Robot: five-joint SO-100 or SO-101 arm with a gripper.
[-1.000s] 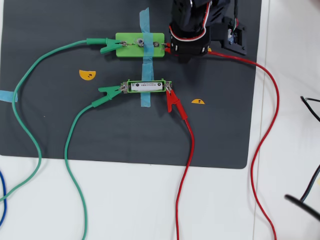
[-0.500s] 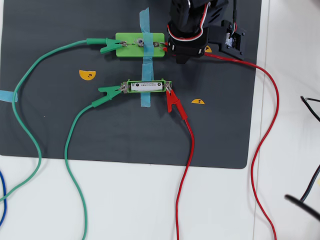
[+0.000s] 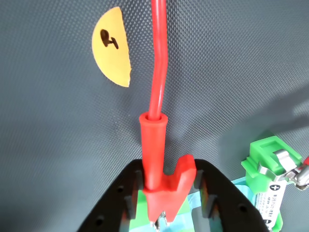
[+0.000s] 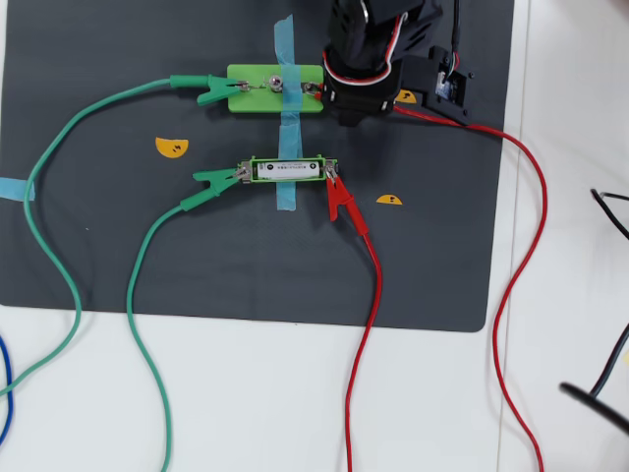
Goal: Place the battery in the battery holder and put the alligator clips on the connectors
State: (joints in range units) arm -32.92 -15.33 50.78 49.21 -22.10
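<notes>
My gripper [image 3: 169, 176] is shut on a red alligator clip [image 3: 161, 186], whose red wire [image 3: 158, 58] runs up the wrist view. The clip's metal jaws point down at the right end of the light-green block [image 4: 256, 90]; whether they touch the connector [image 4: 308, 90] is hidden. In the overhead view the gripper [image 4: 321, 94] covers that end. A green clip [image 4: 211, 88] sits on the block's left tab. The white battery [image 4: 290, 170] lies in the battery holder [image 4: 252, 169], also seen in the wrist view [image 3: 263, 157]. A green clip [image 4: 211, 180] and a red clip [image 4: 340, 200] sit at the holder's ends.
Everything lies on a dark mat [image 4: 118, 246] on a white table [image 4: 570, 246]. Blue tape [image 4: 285, 39] crosses the block and holder. Orange half-disc stickers [image 4: 171, 147] [image 3: 113, 46] mark the mat. Green wires [image 4: 59, 256] and red wires [image 4: 511, 295] trail towards the front edge.
</notes>
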